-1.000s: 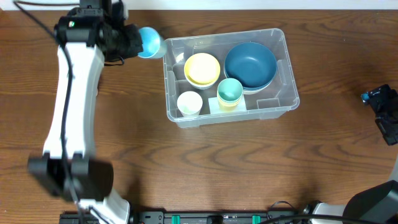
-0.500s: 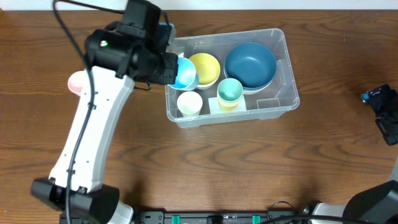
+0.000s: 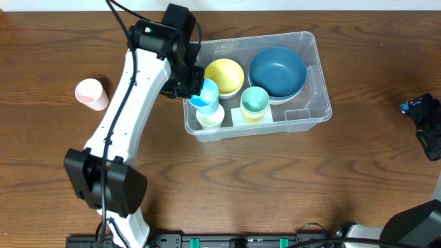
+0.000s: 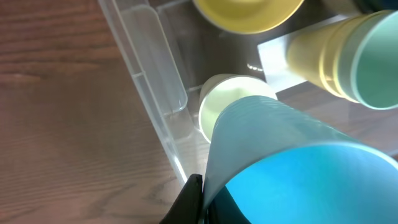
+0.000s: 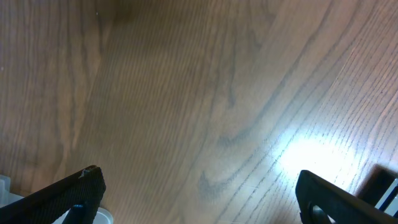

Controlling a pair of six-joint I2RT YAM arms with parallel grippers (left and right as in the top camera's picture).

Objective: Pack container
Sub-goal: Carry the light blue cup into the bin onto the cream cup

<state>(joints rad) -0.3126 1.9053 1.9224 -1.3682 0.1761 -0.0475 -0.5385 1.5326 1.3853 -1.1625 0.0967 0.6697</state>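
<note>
The clear container (image 3: 311, 49) stands at the back middle of the table. Inside it are a dark blue bowl (image 3: 277, 72), a yellow bowl (image 3: 224, 76), a green cup stacked in a yellow one (image 3: 255, 101) and a cream cup (image 3: 212, 118). My left gripper (image 3: 190, 87) is shut on the rim of a light blue cup (image 3: 204, 94), which hangs tilted just above the cream cup. In the left wrist view the blue cup (image 4: 292, 162) fills the lower right, pinched at my gripper (image 4: 202, 199), with the cream cup (image 4: 227, 102) beneath and the container wall (image 4: 155, 74) to the left. My right gripper (image 3: 424, 127) stands open at the right edge.
A pink cup (image 3: 91, 94) lies on the wood left of the container. The right wrist view shows only bare tabletop between my right gripper's (image 5: 199, 199) wide-spread fingers. A white label (image 4: 273, 53) lies on the container floor.
The left arm has carried the blue cup from outside the container's back left corner, over the rim, down to above the cream cup. The pink cup is uncovered. The right arm has not moved.
</note>
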